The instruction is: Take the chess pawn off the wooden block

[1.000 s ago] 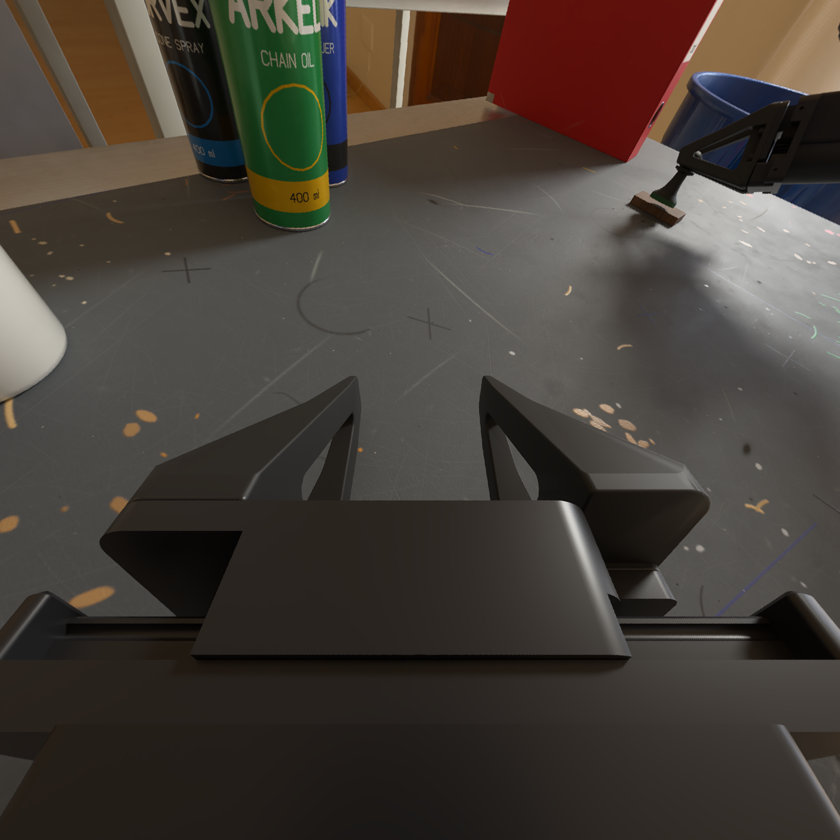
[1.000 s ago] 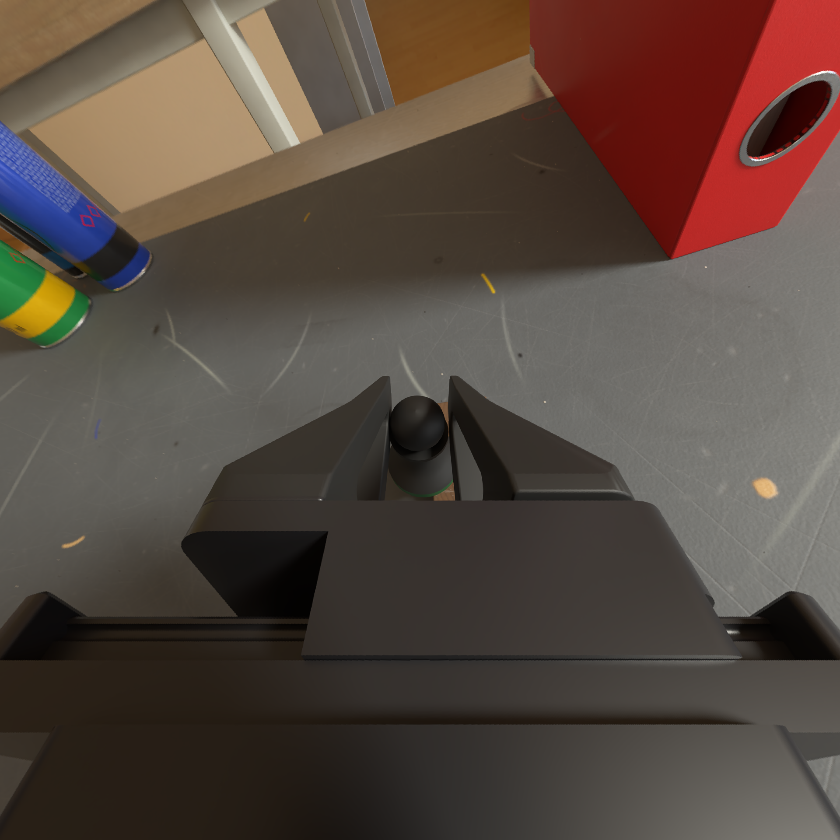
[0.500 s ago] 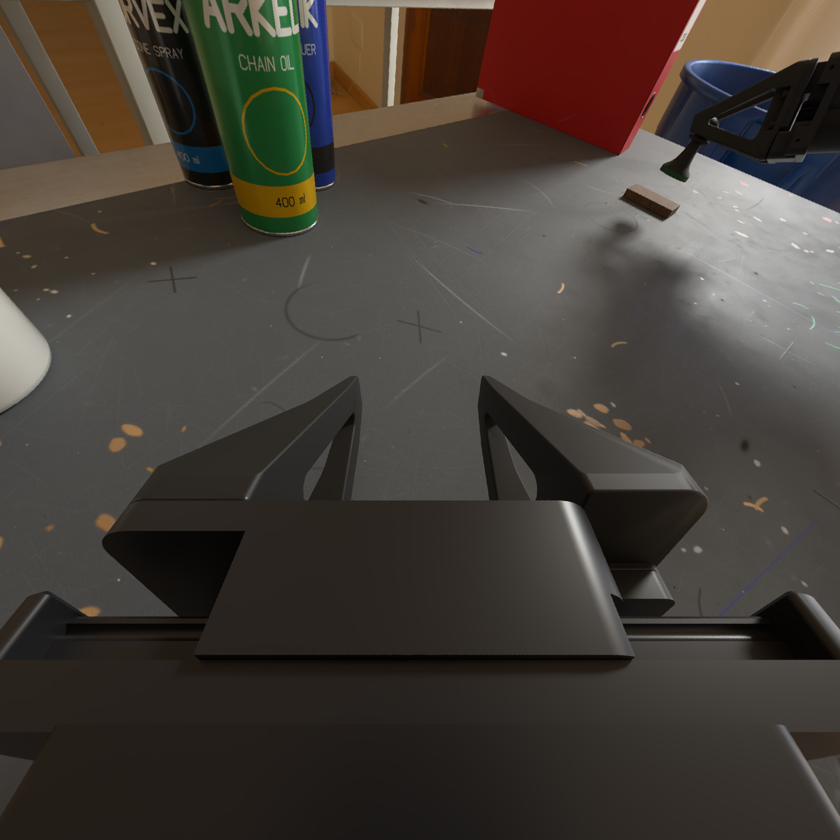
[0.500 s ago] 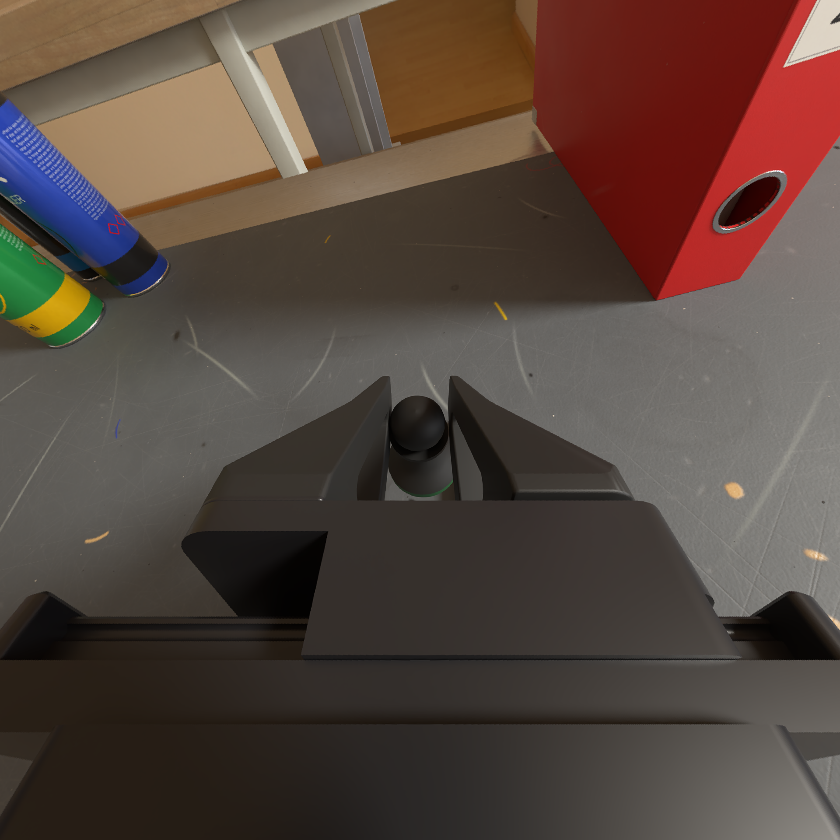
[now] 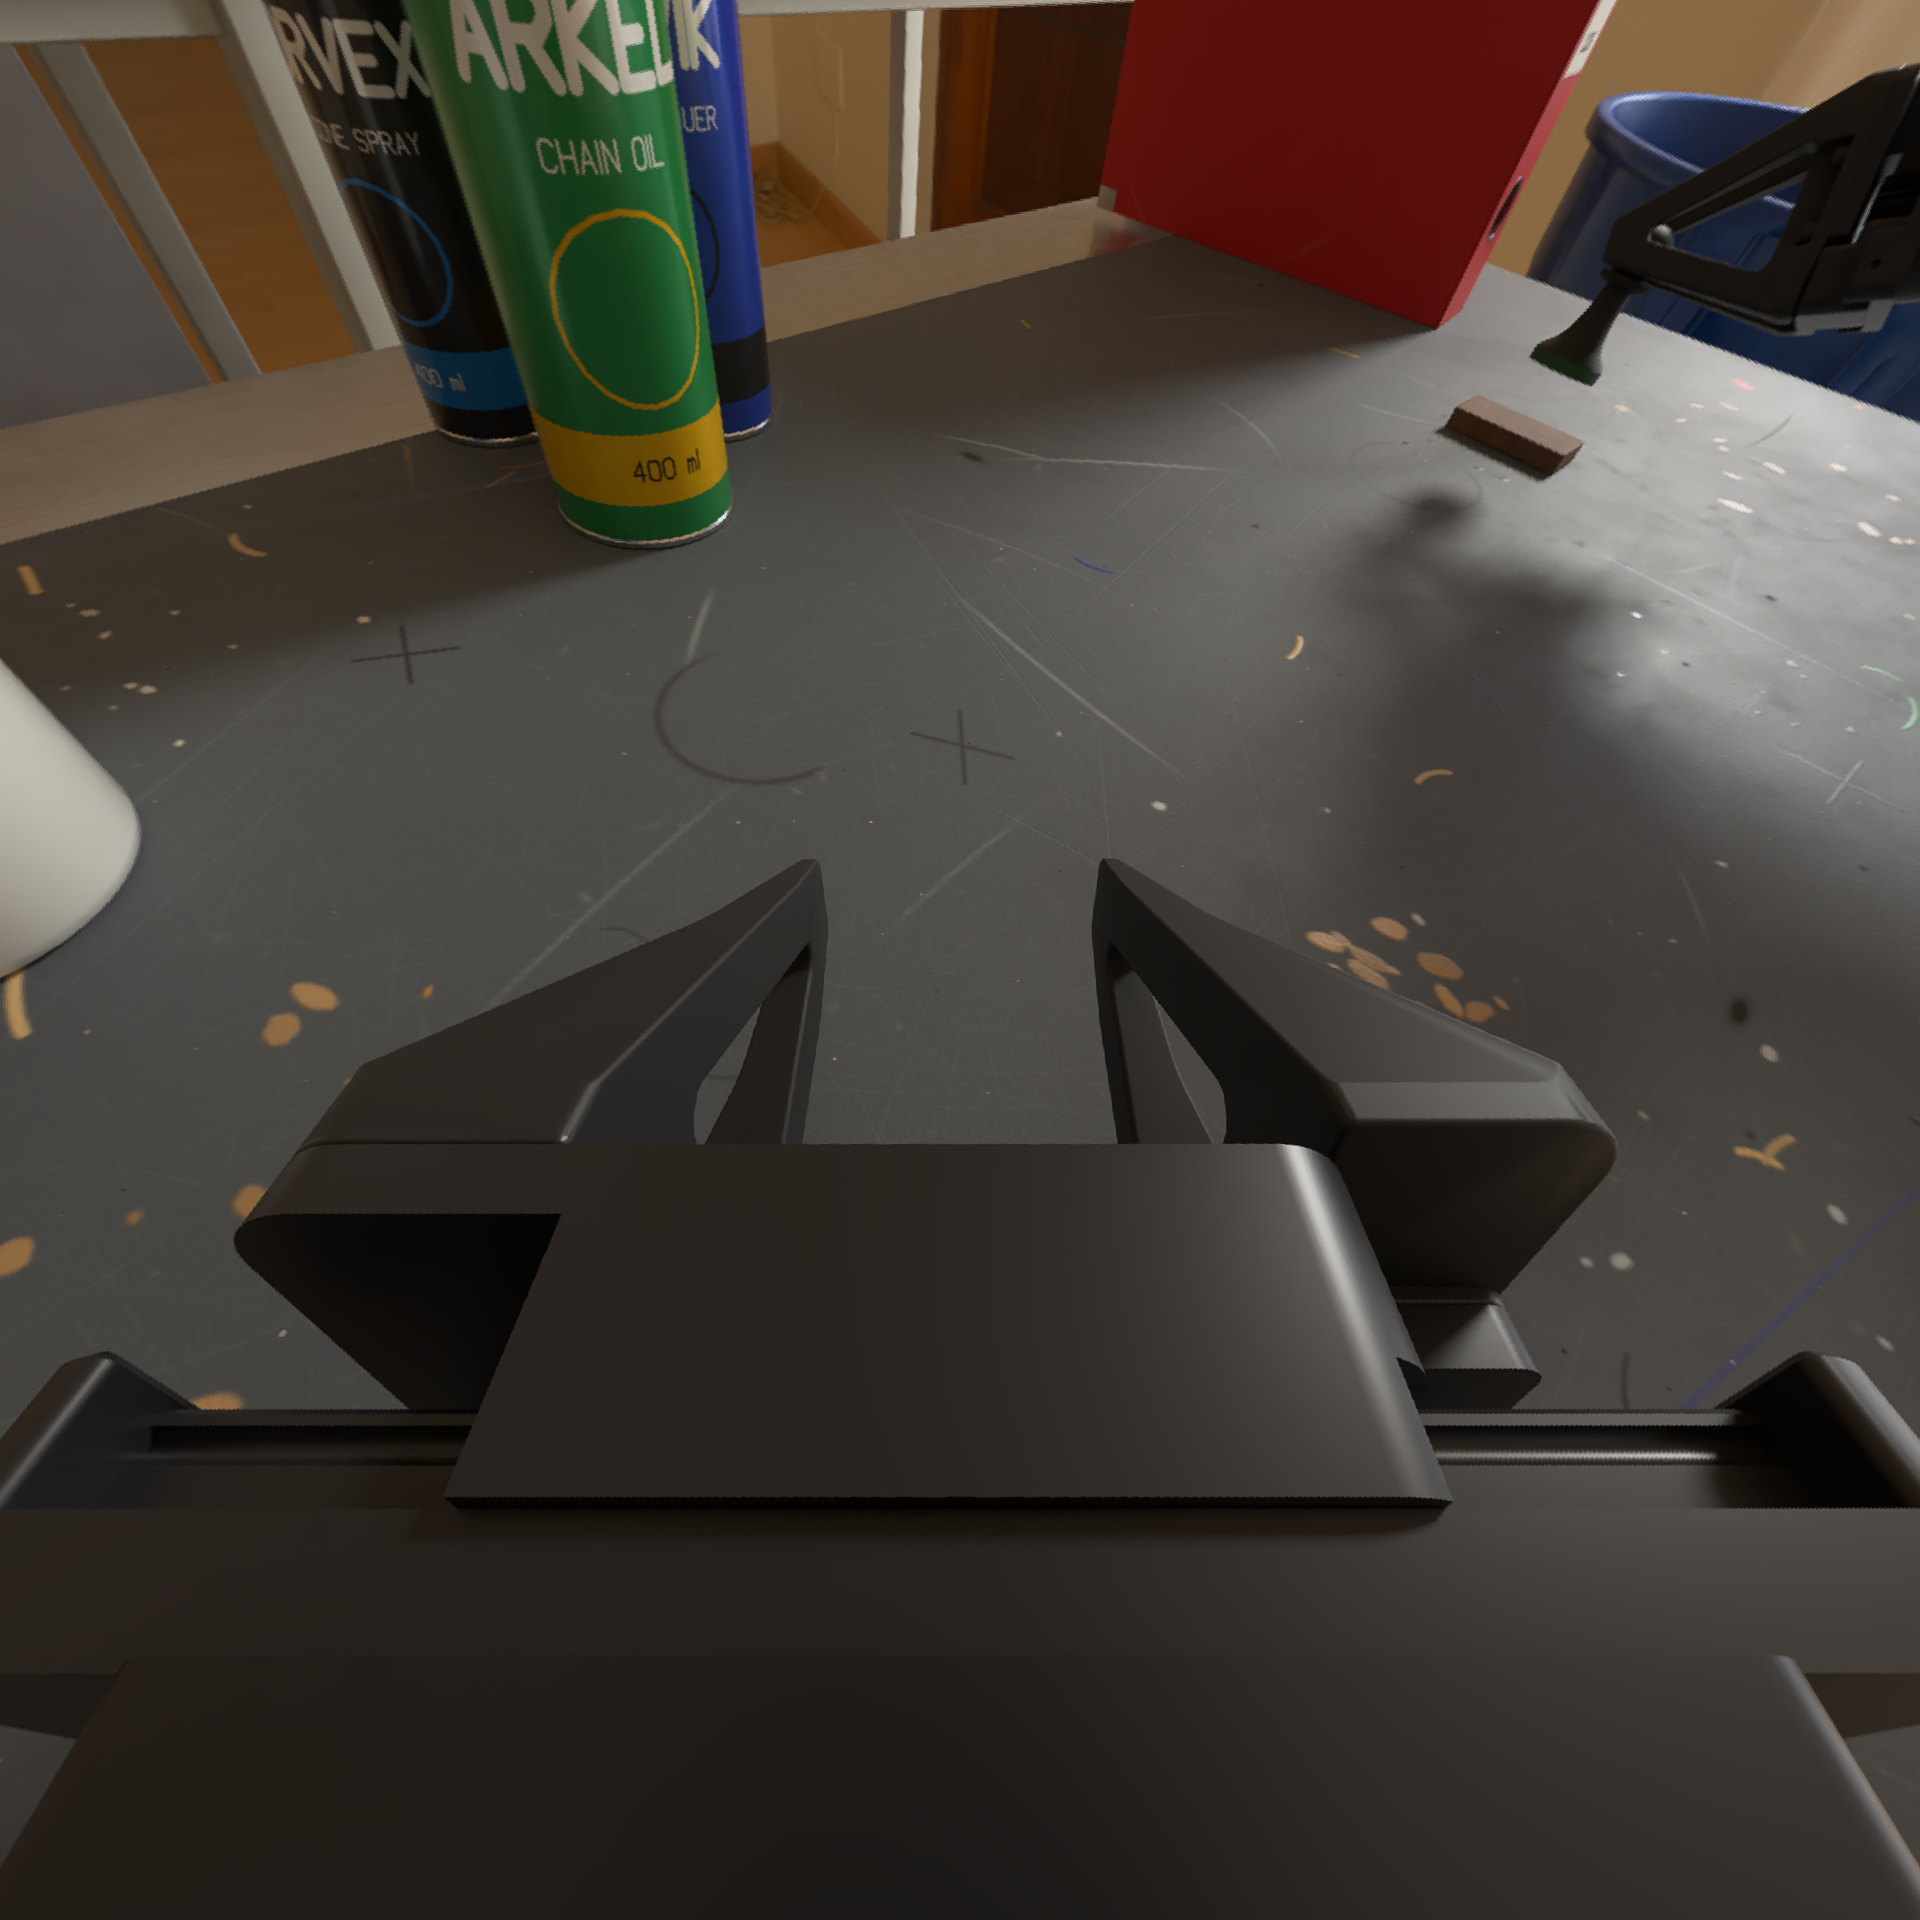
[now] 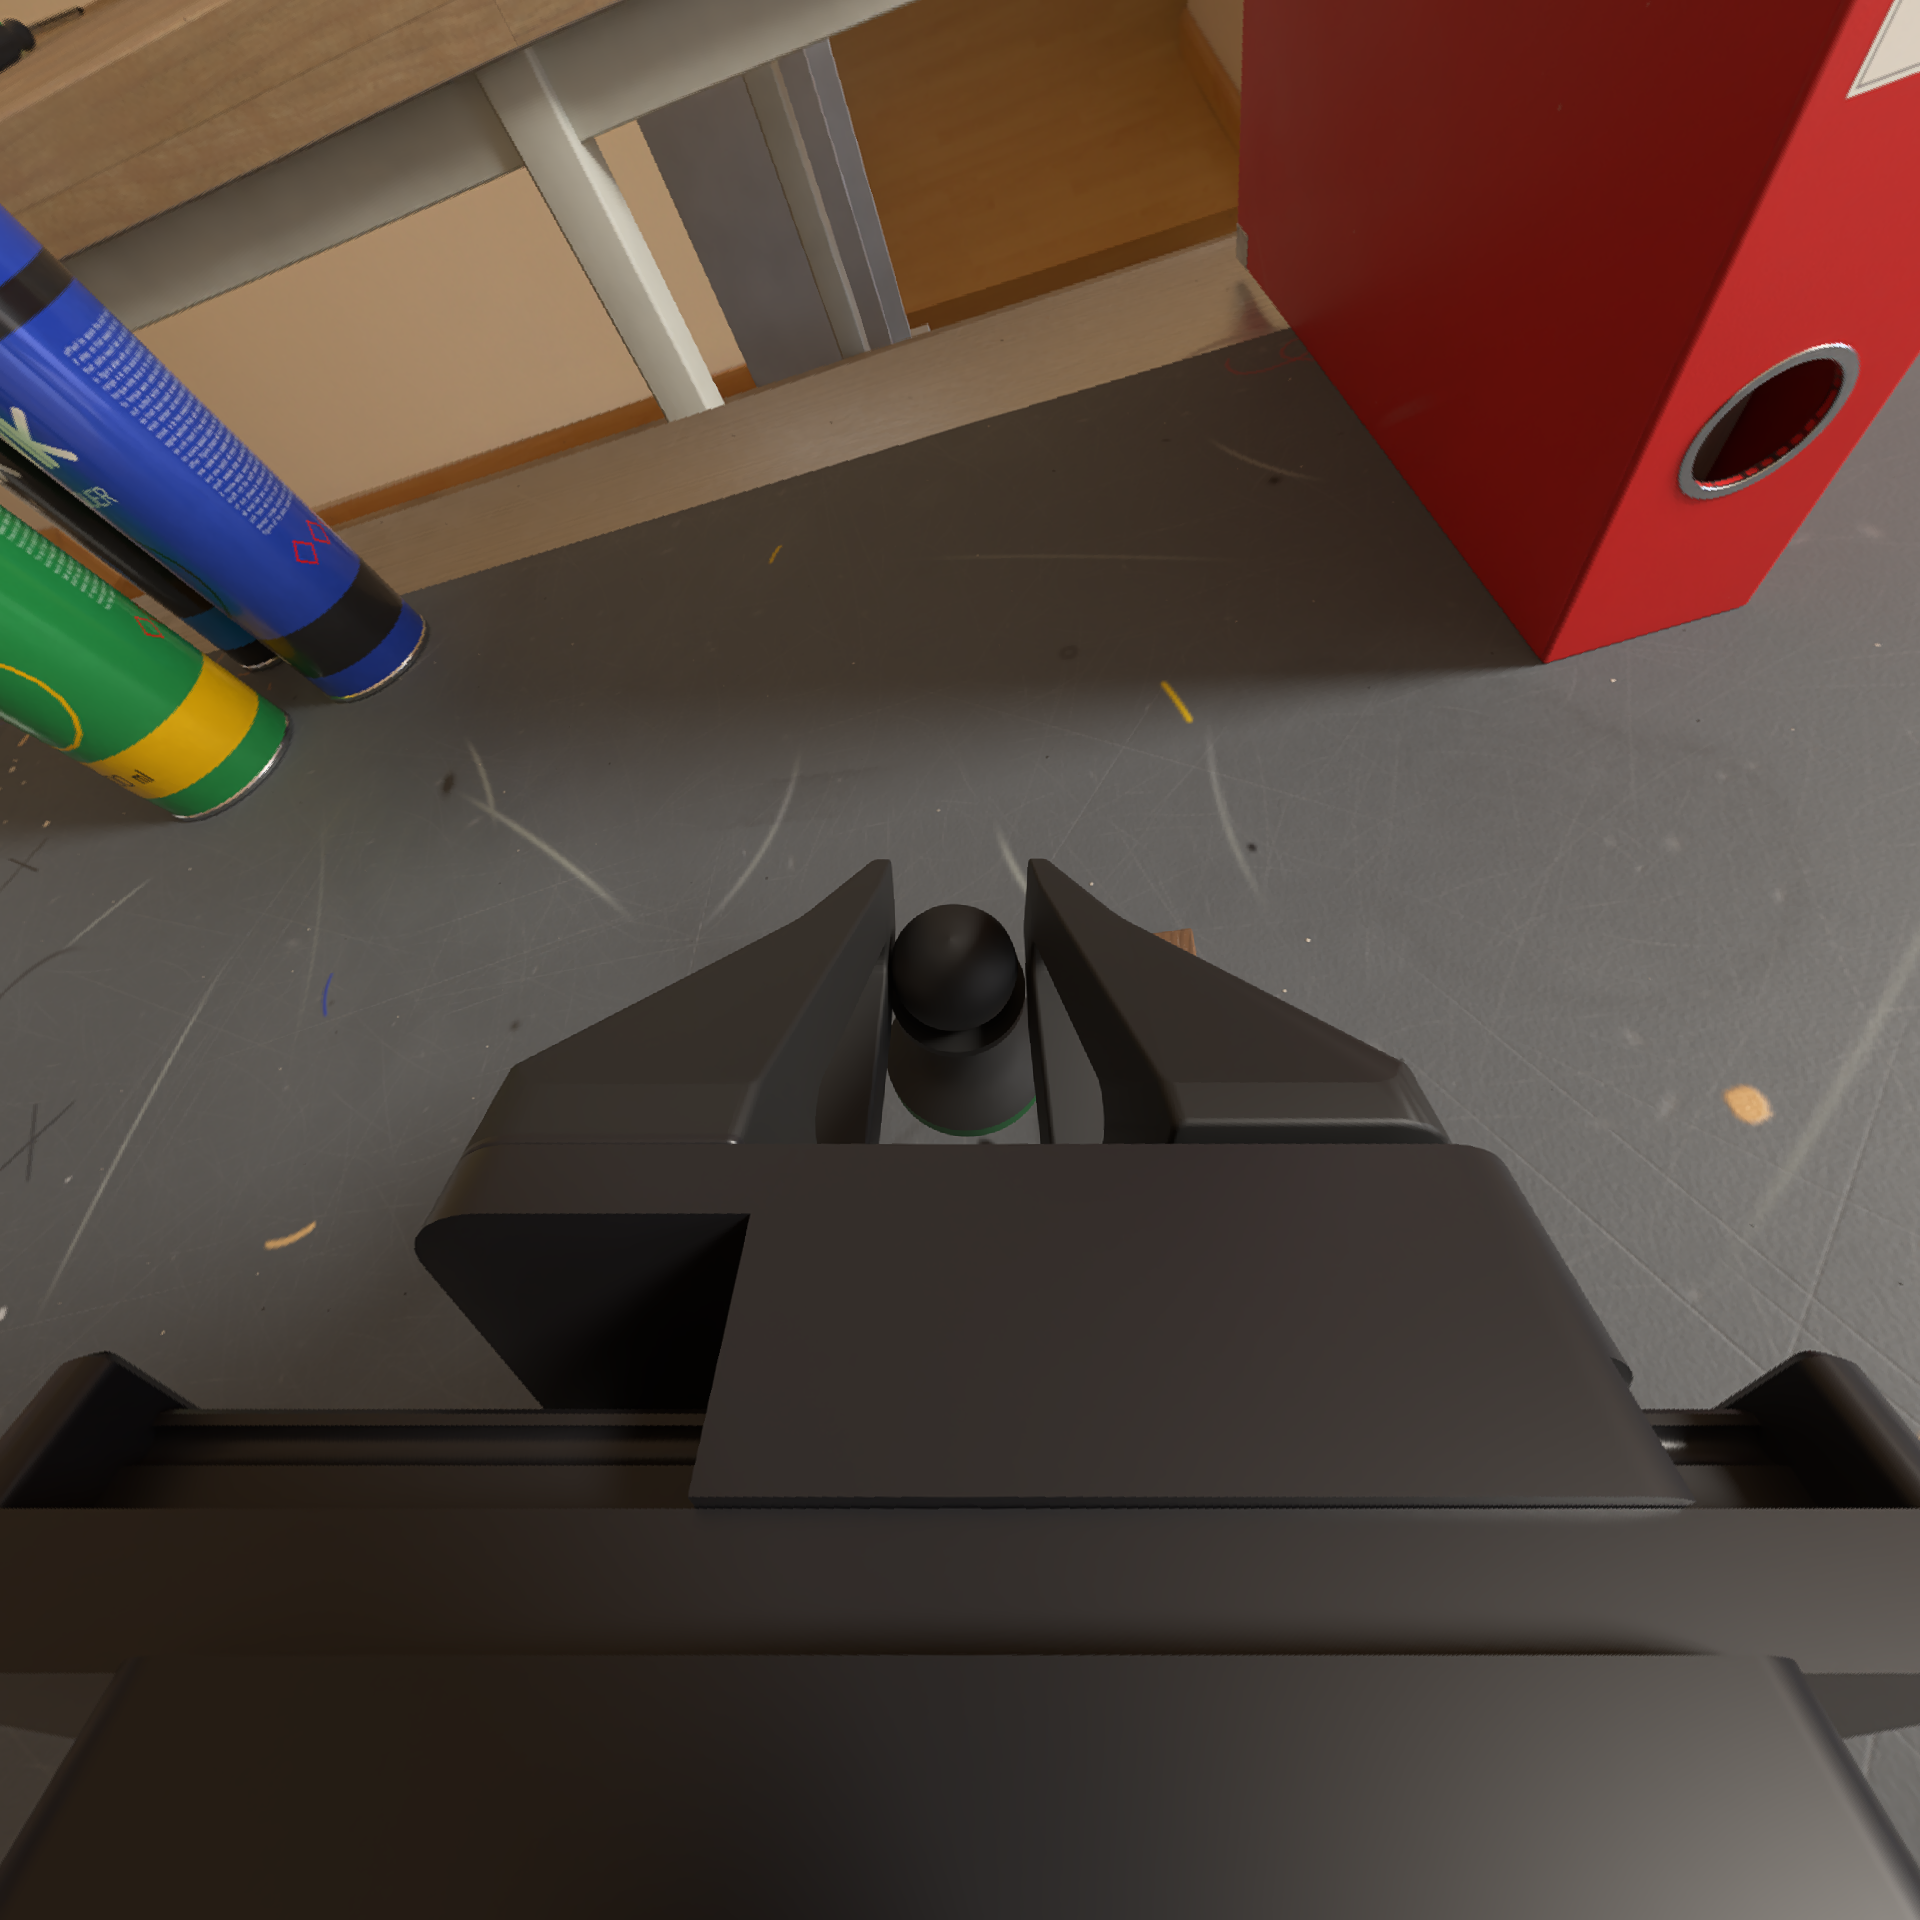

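My right gripper (image 6: 958,883) is shut on the black chess pawn (image 6: 954,966), whose round head shows between the fingers. In the left wrist view the same gripper (image 5: 1631,265) holds the pawn (image 5: 1579,338) in the air, its green-edged base clear above the table. The small flat wooden block (image 5: 1515,433) lies bare on the dark table, just left of and below the pawn. A corner of the block (image 6: 1179,941) peeks out beside my right finger. My left gripper (image 5: 958,883) is open and empty, low over the middle of the table.
Three spray cans stand at the back left: green (image 5: 613,312), black (image 5: 416,260), blue (image 5: 727,260). A red binder (image 5: 1340,145) stands at the back right, also in the right wrist view (image 6: 1579,312). A white object (image 5: 52,831) is at left, a blue bin (image 5: 1662,156) beyond the table.
My right gripper has lifted the pawn off the block and keeps rising, drifting left of it in its own view. The block stays on the table. My left gripper's view has shifted slightly.
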